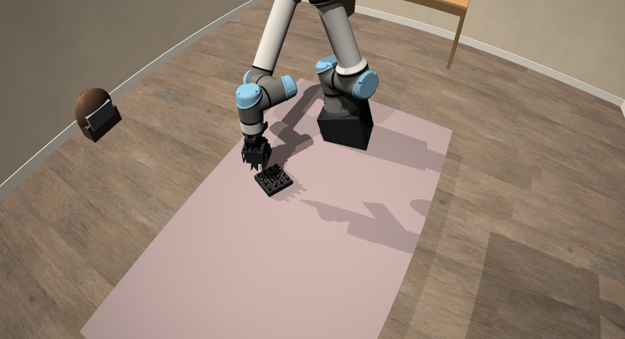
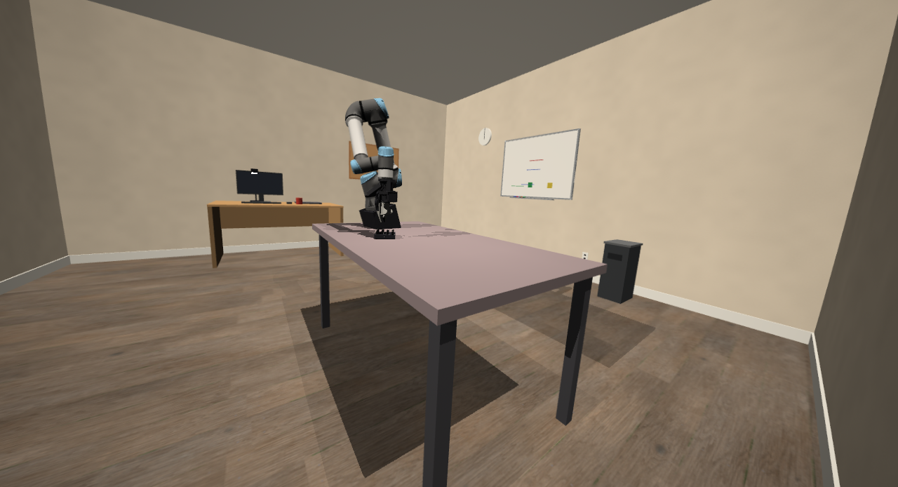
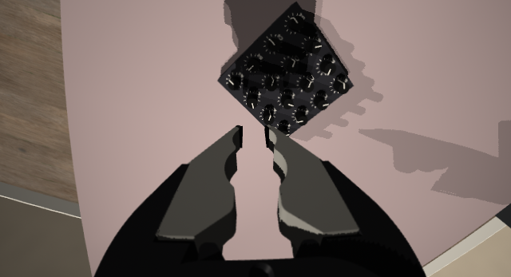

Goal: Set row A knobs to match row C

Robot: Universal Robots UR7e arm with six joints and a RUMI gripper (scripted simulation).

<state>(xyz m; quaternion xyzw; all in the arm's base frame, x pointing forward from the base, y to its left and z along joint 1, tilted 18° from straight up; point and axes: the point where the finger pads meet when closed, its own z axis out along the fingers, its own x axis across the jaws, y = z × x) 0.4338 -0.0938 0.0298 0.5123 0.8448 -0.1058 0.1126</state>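
Note:
The black knob box [image 1: 280,189] [image 2: 384,236] [image 3: 259,51] lies on the pink table, turned like a diamond in the wrist view. It carries a grid of black knobs with white pointer lines and tick rings, pointing in various directions. Part of the box is in shadow. The nearest corner knob [image 3: 283,127] is partly cut off by the right finger. I cannot make out the socket or the row letters. My gripper [image 1: 254,167] [image 2: 383,215] [image 3: 253,127] is open by a narrow gap with nothing between the fingers. It hangs above the table beside the box's near corner, clear of the knobs.
The pink table [image 1: 244,258] [image 2: 433,264] bears the arm's black base [image 1: 345,131], behind and to the right of the box in the top view. A wooden desk [image 2: 276,204] and a dark bin [image 2: 618,270] stand away from the table.

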